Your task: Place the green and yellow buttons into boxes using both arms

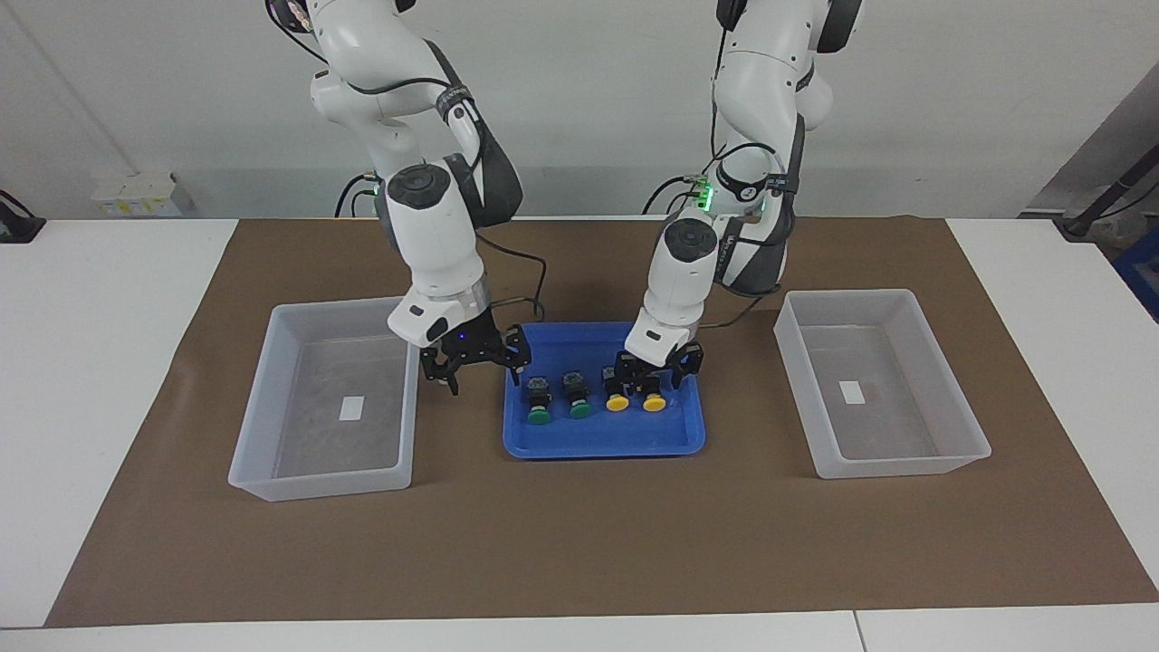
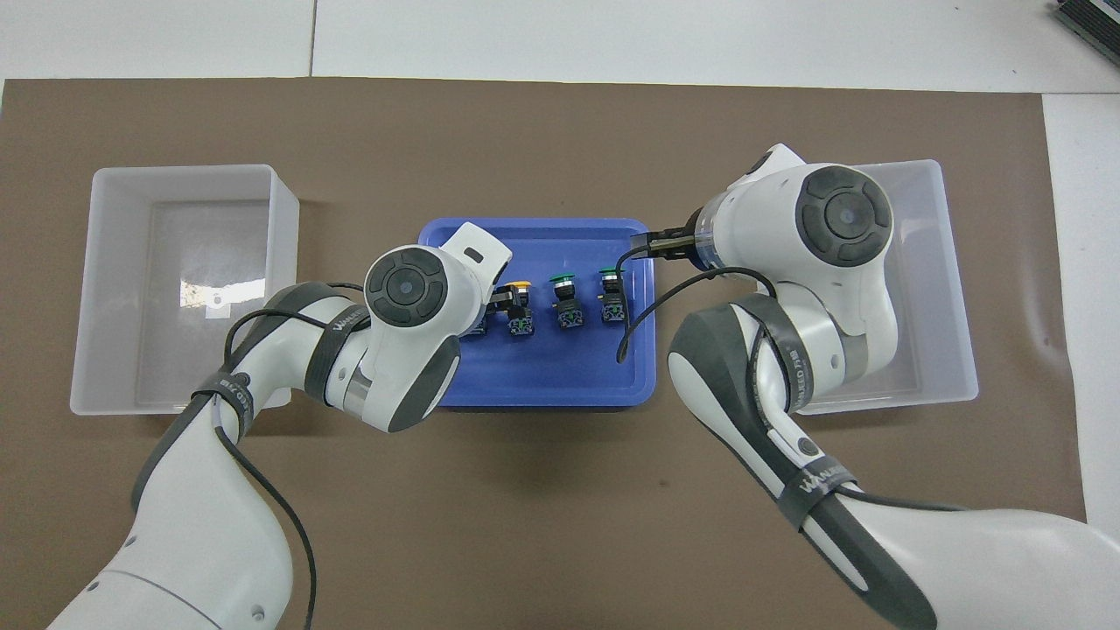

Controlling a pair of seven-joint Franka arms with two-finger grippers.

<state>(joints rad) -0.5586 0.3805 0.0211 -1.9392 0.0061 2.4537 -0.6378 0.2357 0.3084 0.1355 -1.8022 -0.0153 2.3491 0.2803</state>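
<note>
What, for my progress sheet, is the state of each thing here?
Green buttons: in the blue tray, untouched.
Yellow buttons: in the tray; left pincer down at the one toward the left arm's end.
Left pincer: lowered at that yellow button.
Right pincer: open, empty, over the tray's edge beside the green buttons.
Boxes: no buttons inside.
Blue tray: holds all four buttons.

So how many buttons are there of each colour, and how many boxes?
Green buttons: 2
Yellow buttons: 2
Boxes: 2
Blue tray: 1
Total: 7
</note>
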